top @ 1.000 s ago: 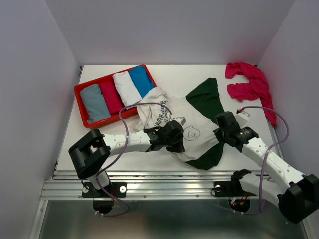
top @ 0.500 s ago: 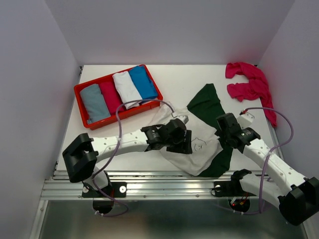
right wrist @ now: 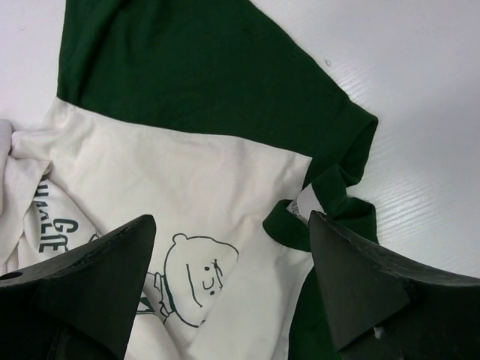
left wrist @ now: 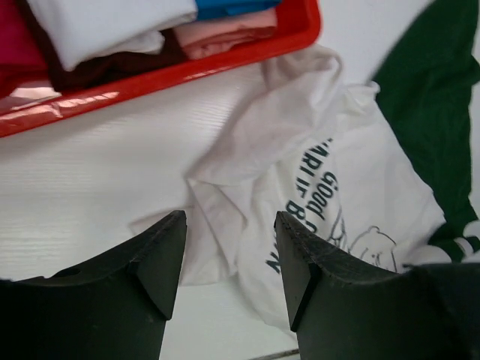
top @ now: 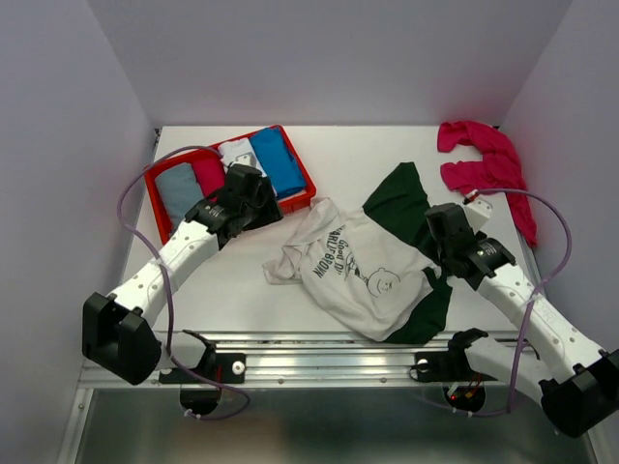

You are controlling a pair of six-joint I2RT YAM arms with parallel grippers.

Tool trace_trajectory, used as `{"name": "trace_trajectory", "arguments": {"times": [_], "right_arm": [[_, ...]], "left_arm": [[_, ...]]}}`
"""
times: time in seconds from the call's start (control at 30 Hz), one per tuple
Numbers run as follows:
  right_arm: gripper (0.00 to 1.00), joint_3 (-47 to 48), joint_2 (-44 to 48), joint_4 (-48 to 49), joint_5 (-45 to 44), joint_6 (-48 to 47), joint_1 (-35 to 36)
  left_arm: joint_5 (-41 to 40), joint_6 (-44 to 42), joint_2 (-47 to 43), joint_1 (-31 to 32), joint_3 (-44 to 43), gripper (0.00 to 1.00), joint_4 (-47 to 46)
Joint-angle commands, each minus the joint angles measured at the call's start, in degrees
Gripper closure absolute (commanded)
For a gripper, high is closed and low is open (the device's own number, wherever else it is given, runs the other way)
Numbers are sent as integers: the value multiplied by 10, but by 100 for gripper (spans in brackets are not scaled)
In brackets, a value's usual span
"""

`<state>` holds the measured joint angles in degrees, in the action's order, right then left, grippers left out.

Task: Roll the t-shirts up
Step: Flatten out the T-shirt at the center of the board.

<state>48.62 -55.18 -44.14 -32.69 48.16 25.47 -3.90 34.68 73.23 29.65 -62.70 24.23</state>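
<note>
Retreating left end effector (left wrist: 230, 222) (near red tray (left wrist: 187, 71)), cream t-shirt (top: 358, 271) released

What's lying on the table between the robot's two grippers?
The cream-white t-shirt with dark green sleeves lies crumpled, print up, between the left gripper and the right gripper; the top view shows it best.

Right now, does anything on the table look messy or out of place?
Yes. The cream t-shirt lies crumpled and skewed mid-table, its left edge bunched up. The pink t-shirts sit in a loose heap at the far right corner. Inside the red tray, what shows looks tidy.
</note>
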Motion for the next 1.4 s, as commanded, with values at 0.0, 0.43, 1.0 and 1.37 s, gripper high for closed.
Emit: {"name": "trace_trajectory", "arguments": {"times": [0.0,0.43,1.0,1.37], "right_arm": [[11,17,-4,39,27,-26,-4],[5,10,-38,75,59,-45,-4],[3,0,-63,104,91,-56,-4],[3,3,-63,103,99,-61,-4]], "left_arm": [[-10,-44,22,-41,4,39,13],[-7,-44,120,-124,50,41,-12],[-158,-24,303,-189,-112,42,37],[-188,-61,371,-222,-234,42,74]]}}
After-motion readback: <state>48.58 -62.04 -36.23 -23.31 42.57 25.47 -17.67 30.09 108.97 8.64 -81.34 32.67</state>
